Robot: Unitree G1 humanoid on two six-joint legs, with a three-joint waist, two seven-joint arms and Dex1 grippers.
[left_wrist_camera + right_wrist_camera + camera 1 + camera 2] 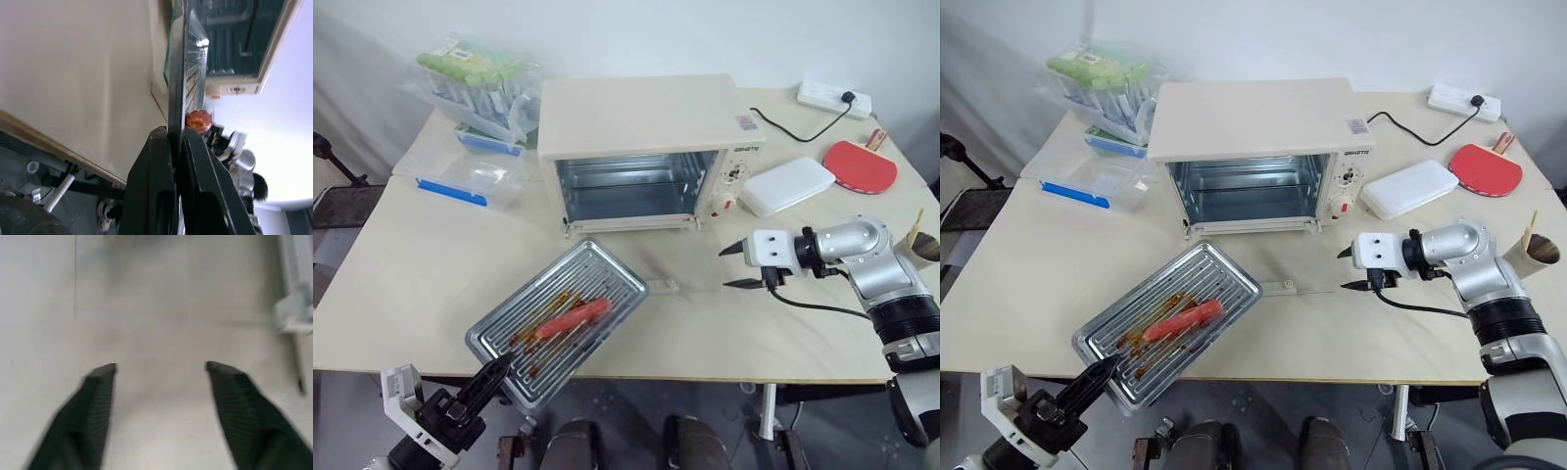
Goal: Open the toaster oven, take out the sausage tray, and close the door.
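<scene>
Cream worktop against a pale wall carries the toaster oven near its far middle, the shiny metal cavity exposed. Its glass door lies folded down flat on the worktop in front of the cavity, the clear panel hard to make out against the surface. Right of the oven rest a flat white box, a red paddle and a white power strip with a black cord. Left of the oven stand clear plastic containers with green contents and a blue-edged clear box. The sausage tray is out of the oven, tilted over the near edge of the worktop, one red sausage and brown grease marks on its ribbed bottom. The left pincer is clamped on the tray's near edge; in the left wrist view both black fingers pinch the thin rim seen edge-on. The right pincer hangs just off the right end of the lowered door, above the worktop, its fingers parted with nothing between them.
</scene>
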